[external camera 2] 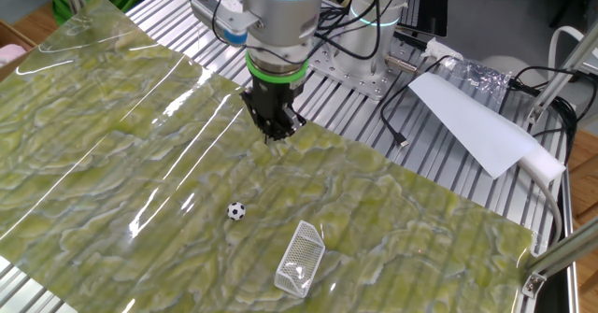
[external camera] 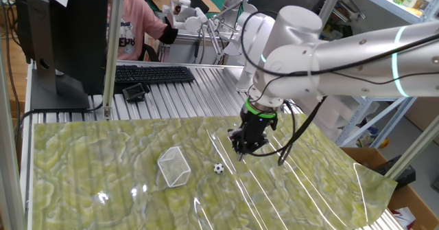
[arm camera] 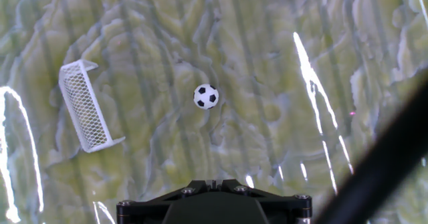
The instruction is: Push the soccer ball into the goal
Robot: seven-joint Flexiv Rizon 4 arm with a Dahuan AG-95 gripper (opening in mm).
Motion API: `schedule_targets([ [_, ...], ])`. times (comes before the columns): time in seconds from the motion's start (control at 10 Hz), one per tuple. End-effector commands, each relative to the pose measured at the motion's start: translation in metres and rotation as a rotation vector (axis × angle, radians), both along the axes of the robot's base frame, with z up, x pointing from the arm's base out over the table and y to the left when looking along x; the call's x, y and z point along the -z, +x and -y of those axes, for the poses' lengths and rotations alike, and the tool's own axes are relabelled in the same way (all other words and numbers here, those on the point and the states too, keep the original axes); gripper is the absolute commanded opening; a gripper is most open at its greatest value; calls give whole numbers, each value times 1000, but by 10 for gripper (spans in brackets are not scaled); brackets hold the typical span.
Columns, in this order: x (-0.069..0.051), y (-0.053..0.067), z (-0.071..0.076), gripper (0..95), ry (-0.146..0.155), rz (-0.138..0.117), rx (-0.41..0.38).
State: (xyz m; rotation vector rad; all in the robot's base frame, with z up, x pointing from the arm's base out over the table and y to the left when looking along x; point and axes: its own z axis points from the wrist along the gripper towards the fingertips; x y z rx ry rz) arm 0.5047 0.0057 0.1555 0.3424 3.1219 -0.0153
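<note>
The soccer ball is tiny, white with black patches, and rests on the green patterned mat. The goal, a white frame with white mesh, stands a short way from the ball with bare mat between them. My gripper hangs well above the mat, apart from the ball, on the side away from the goal. Its black jaws are shut together with nothing between them. In the hand view only their tips show at the bottom edge.
The green mat covers the slatted metal table. A monitor and keyboard stand at the far side. A white paper sheet and cables lie on the bare slats beyond the mat. A person sits behind.
</note>
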Motion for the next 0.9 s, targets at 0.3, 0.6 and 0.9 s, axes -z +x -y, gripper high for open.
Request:
schedule_targets([
  [0.3, 3, 3, -1, 0, 4, -1, 13],
  [0.6, -5, 20, 3, 0, 1, -7, 0],
  [0.9, -5, 28, 5, 0, -21, 10, -7],
])
